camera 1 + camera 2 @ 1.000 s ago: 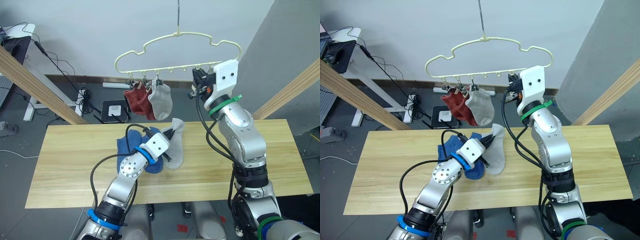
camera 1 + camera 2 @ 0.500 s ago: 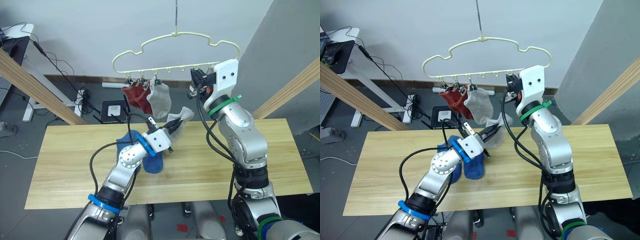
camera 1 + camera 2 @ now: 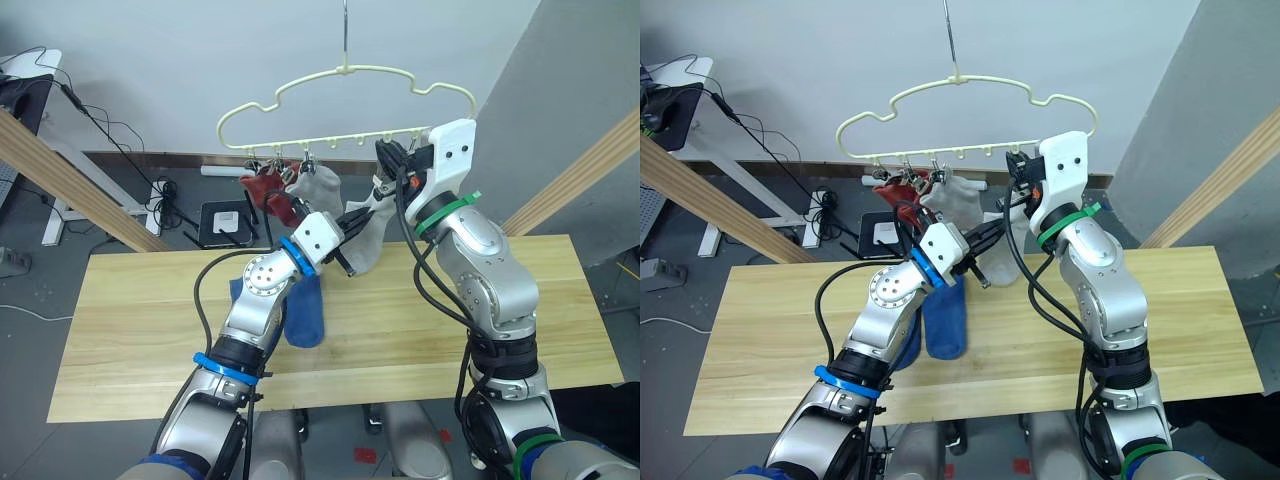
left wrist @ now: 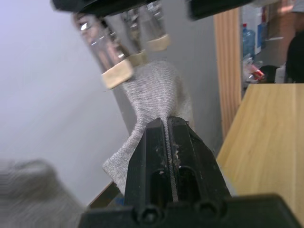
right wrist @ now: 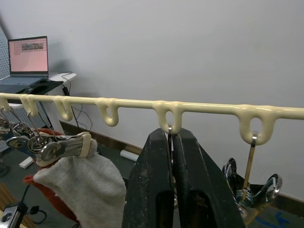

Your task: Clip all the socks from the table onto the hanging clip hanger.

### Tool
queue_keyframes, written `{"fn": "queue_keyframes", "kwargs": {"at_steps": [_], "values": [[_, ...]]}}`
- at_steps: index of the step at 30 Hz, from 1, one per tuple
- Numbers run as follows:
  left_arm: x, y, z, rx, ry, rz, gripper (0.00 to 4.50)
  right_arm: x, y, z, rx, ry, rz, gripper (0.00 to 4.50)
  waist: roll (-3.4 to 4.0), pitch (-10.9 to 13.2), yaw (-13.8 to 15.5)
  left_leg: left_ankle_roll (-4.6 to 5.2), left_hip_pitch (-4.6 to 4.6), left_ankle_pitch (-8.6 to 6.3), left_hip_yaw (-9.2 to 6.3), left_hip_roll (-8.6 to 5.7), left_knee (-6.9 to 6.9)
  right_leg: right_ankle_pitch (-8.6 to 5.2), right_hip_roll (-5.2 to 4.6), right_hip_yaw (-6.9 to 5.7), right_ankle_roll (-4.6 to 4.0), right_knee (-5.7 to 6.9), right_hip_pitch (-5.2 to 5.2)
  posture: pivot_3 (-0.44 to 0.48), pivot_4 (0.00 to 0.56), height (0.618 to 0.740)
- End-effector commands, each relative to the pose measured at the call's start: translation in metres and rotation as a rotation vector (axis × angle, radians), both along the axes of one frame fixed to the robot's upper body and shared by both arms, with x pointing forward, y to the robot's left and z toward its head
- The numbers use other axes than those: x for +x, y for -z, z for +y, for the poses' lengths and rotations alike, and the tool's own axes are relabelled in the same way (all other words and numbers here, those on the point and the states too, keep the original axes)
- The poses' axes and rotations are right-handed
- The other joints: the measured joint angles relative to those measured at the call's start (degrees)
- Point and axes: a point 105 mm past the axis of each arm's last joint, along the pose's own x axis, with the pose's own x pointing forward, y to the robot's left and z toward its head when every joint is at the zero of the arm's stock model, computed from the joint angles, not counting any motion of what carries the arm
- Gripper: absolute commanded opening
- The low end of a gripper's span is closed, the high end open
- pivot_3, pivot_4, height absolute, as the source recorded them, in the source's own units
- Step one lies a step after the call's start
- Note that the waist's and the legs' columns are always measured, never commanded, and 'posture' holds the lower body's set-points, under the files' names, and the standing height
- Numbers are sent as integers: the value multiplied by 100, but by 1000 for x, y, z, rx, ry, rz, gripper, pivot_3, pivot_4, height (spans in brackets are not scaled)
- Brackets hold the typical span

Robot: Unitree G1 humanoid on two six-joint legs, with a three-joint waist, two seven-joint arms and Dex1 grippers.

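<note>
The pale yellow-green clip hanger hangs above the table. Two brick red socks and a light grey sock hang from its left clips. My left gripper is shut on the other light grey sock, held up just below the hanger's clip row; in the left wrist view the sock rises to the clips. My right gripper is shut on a clip's wire under the hanger bar. Two blue socks lie on the table.
Slanted wooden poles of a frame stand at the left and right. Cables and a power strip lie on the floor behind the table. A laptop sits on a desk at the far left.
My left gripper has lifted the light grey sock off the table, up and right to the hanger's clip row beside my right gripper. The right arm has stayed put.
</note>
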Motion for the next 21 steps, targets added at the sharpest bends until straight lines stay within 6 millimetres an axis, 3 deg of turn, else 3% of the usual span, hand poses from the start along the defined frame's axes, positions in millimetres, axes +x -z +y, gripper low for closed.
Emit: {"fn": "queue_keyframes", "kwargs": {"at_steps": [1, 21], "values": [[0, -9, -4, -42, 23, 3, 10, -10, -13, 0, 24, -22, -48, 0, 1, 2, 1, 0, -1, 0, 0, 0, 0, 0, 0, 0, 0, -2, 0, -182, 398, 740], [1, -16, -3, -88, 40, -16, 10, -7, -7, -1, 27, -30, -17, 0, 2, 4, 1, -4, -3, 2, 0, 0, 0, 0, 0, 0, 1, -3, -1, -177, 395, 740]]}}
